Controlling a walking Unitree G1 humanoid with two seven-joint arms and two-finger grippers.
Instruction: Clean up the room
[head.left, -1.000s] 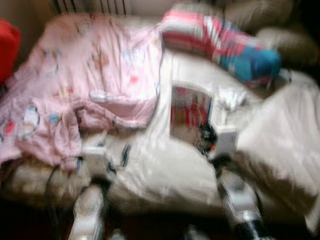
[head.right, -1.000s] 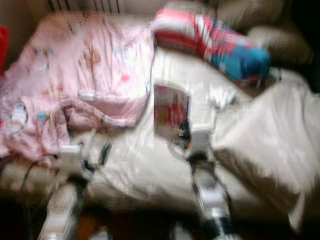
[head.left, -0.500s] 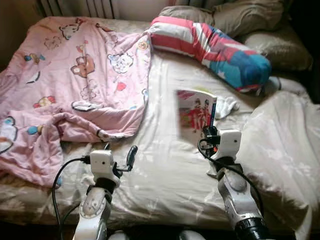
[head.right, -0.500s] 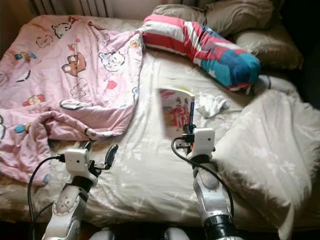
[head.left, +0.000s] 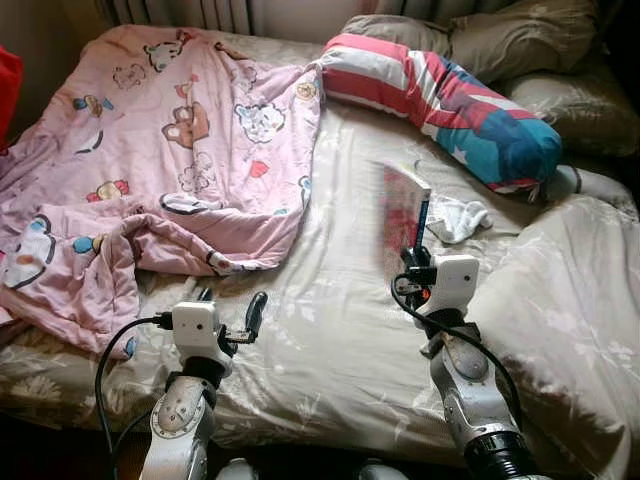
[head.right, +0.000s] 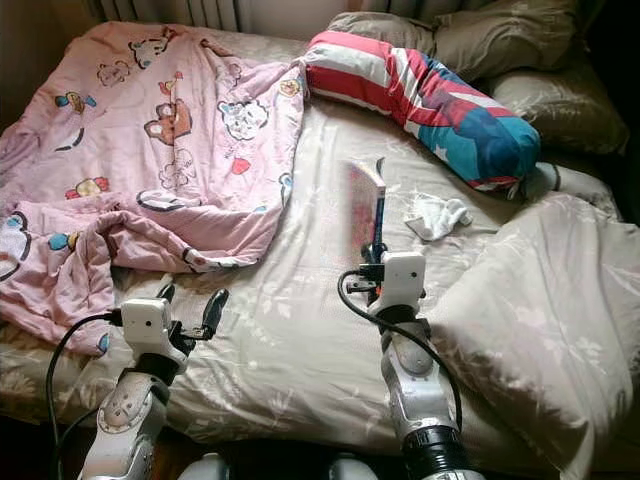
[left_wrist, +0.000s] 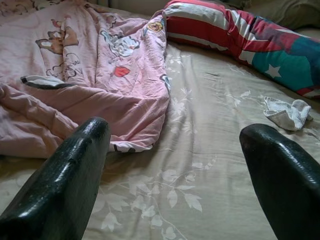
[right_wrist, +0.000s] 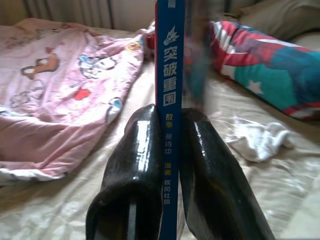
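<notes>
A thin book (head.left: 405, 212) with a blue spine (right_wrist: 170, 100) stands upright over the middle of the bed, blurred at its pages. My right gripper (head.left: 415, 262) is shut on its lower spine, with one black finger (right_wrist: 135, 165) on each side. My left gripper (head.left: 229, 304) hovers open and empty over the bedsheet near the bed's front edge, just before the crumpled pink cartoon blanket (head.left: 170, 150). Through the wide gap of the left gripper (left_wrist: 175, 130) I see that blanket's hem and a white sock (left_wrist: 289, 112) farther off.
A red, white and blue striped pillow (head.left: 450, 100) lies across the head of the bed, with tan pillows (head.left: 520, 35) behind it. The white sock (head.left: 458, 218) lies right of the book. A bunched beige duvet (head.left: 570, 300) covers the right side. A grey curtain hangs behind the bed.
The book has turned in my right gripper from cover facing me to nearly edge-on. The view has shifted a little and sharpened. My left gripper stays open in much the same place.
</notes>
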